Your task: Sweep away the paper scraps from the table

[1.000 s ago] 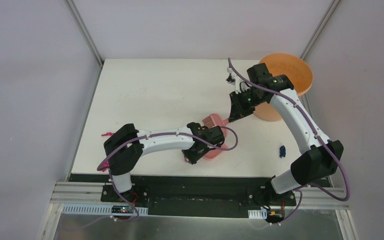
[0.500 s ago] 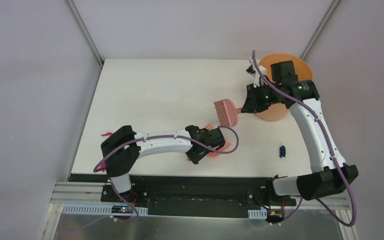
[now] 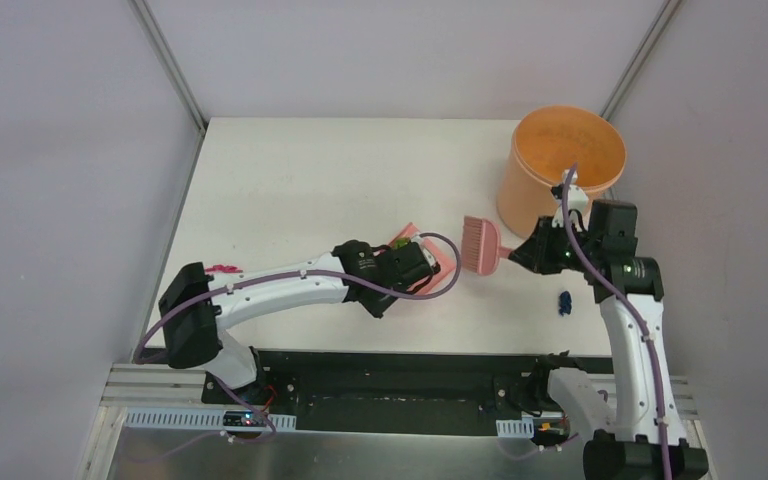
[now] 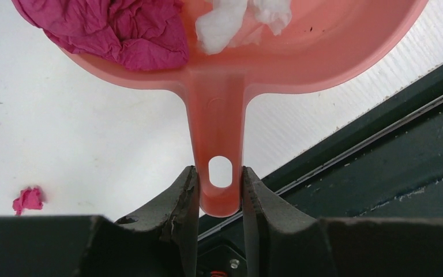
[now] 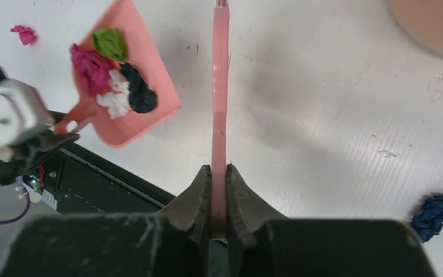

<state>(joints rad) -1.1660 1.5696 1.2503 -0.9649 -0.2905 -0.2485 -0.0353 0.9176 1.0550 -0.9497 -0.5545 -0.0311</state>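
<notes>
My left gripper (image 4: 220,190) is shut on the handle of the pink dustpan (image 4: 323,52), which sits near the table's (image 3: 310,180) front middle in the top view (image 3: 438,262). The pan holds paper scraps: green (image 5: 109,41), magenta (image 5: 90,68), white (image 5: 112,101) and black (image 5: 138,92). My right gripper (image 5: 219,173) is shut on the handle of the pink hand brush (image 3: 481,245), held just right of the pan. A dark blue scrap (image 3: 564,301) lies loose at the front right. A magenta scrap (image 3: 222,268) lies loose at the front left.
The orange round bucket (image 3: 560,165) stands at the back right corner, behind the brush. The black strip (image 3: 360,360) runs along the table's front edge, close under the left gripper. Grey walls close in the table on three sides.
The left arm has lifted the dustpan. The right arm has swung the brush to the right and drawn back from the bucket toward the front.
</notes>
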